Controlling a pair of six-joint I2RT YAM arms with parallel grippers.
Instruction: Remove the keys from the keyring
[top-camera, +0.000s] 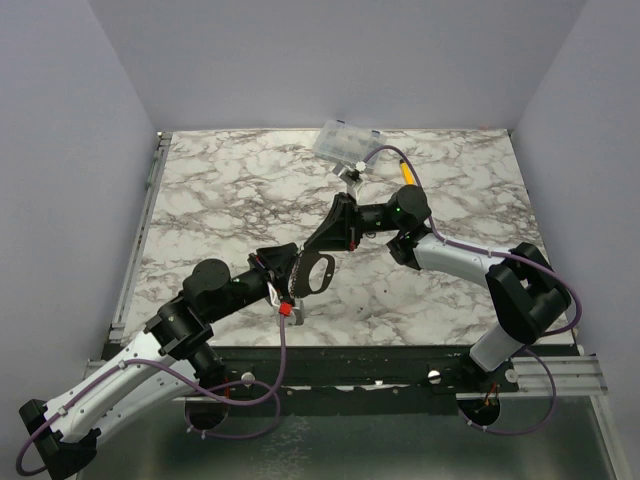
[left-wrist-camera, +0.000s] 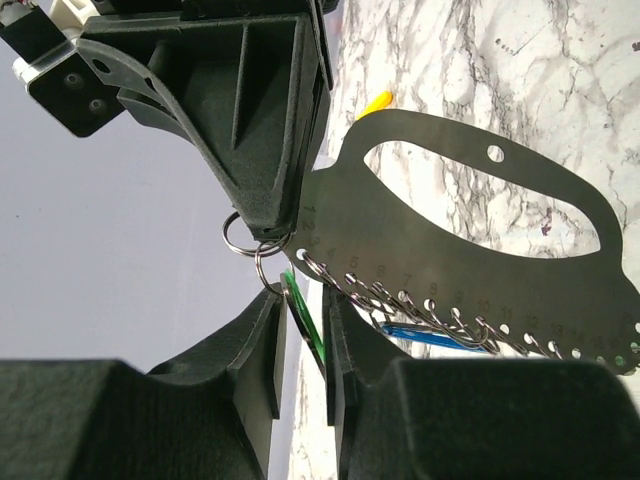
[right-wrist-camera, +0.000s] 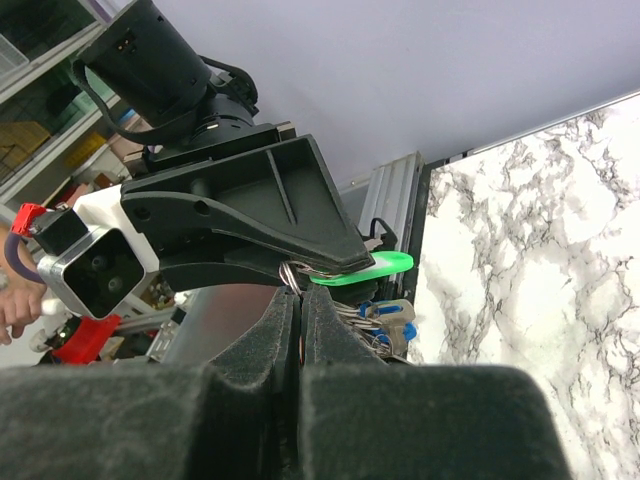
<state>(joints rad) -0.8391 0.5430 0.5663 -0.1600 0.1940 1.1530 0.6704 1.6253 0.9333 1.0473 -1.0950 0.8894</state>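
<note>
**Left gripper** (left-wrist-camera: 305, 308): lower centre of the left wrist view. The jaws are parted by a narrow gap. In the top view it sits at mid-frame, just left of the keyring.

**Green key** (left-wrist-camera: 303, 328): slanted in that gap, leaning toward the pad on the right of the frame, with light showing between it and the other pad. It hangs by a split ring (left-wrist-camera: 268, 262) from the keyring's left end. Only its plastic edge shows, and the rest is hidden by the fingers.

**Keyring** (left-wrist-camera: 430, 255): a flat grey plate with an oblong cut-out, held in the air above the table (top-camera: 220, 200). It lies directly above the left jaws in the left wrist view and runs to the right edge, where it is cut off. Small rings line the holes along its lower edge.

**Blue key** (left-wrist-camera: 430, 336): under that row of holes, just right of the left jaws. It shows as a thin strip, mostly hidden behind the right-hand finger.

**Other keys** (right-wrist-camera: 392, 318): a silver-and-blue cluster in the right wrist view. They overlap, so they cannot be counted.

**Right gripper** (right-wrist-camera: 298, 300): jaws pressed together on the keyring's left end, which is seen edge-on as a thin line. The clamped part is hidden.

**Box** (top-camera: 345, 143): clear, at the table's far edge, upper centre. Its contents cannot be made out.

**Yellow object** (top-camera: 406, 172): lies on the table right of the box, well apart from both grippers.
</note>
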